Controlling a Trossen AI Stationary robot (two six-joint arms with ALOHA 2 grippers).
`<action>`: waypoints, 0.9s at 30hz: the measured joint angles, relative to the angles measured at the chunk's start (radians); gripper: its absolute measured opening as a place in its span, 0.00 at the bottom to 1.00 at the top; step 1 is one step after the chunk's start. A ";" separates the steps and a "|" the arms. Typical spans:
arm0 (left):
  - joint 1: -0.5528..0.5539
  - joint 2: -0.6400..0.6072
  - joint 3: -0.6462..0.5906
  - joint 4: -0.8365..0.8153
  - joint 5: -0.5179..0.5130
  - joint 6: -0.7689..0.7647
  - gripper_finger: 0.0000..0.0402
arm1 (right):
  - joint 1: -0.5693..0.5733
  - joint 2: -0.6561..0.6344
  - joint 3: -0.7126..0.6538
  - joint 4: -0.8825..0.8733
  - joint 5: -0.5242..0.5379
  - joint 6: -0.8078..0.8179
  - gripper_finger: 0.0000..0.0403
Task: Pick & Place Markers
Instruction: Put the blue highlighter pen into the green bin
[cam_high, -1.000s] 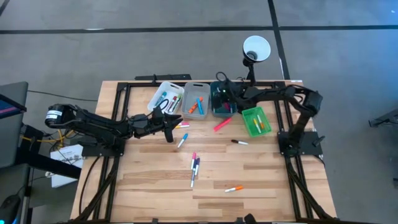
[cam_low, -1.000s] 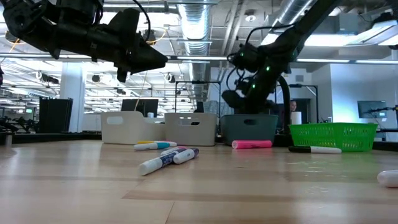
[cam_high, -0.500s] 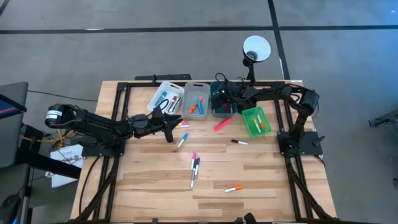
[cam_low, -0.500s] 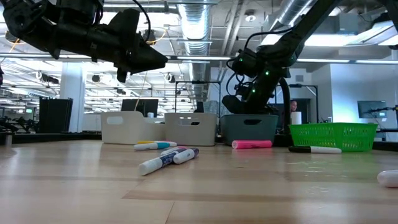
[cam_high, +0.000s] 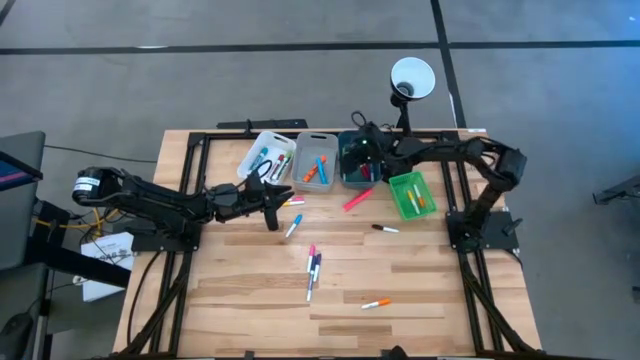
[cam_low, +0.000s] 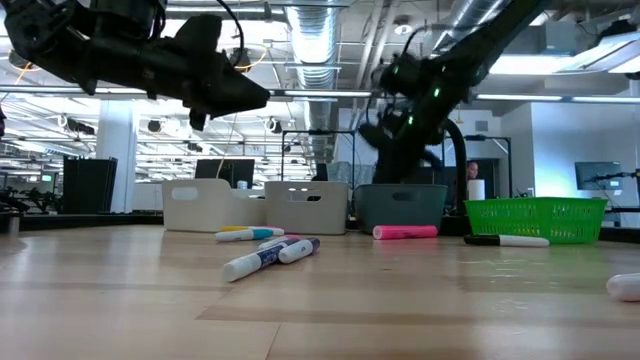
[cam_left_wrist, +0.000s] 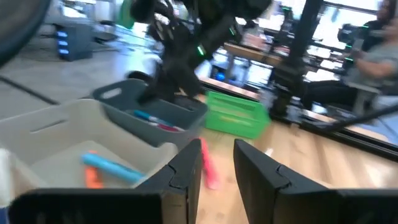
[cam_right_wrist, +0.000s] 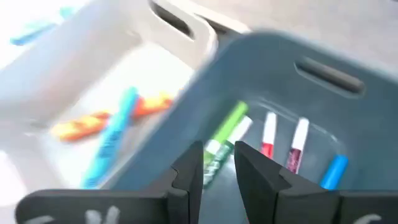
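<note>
loose markers: scattered mid-table; pink one just beside the bins
left gripper: narrow gap, empty, hovering near grey bin
right gripper: narrow gap, empty, above teal bin
risk: fingers could clip teal bin wall, shifting it

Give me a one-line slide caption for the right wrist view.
Open right gripper hovers above the teal bin holding sorted markers, beside the grey bin.
</note>
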 joint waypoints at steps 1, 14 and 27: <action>-0.002 0.000 0.000 0.000 0.026 0.000 0.22 | 0.005 -0.031 0.000 -0.011 -0.008 -0.011 0.20; -0.193 0.205 0.004 -0.005 0.101 -0.140 0.23 | 0.225 -0.388 0.000 -0.140 -0.010 -0.166 0.20; -0.241 0.455 0.014 -0.001 -0.150 -0.133 0.45 | 0.388 -0.425 0.000 -0.184 -0.010 -0.179 0.20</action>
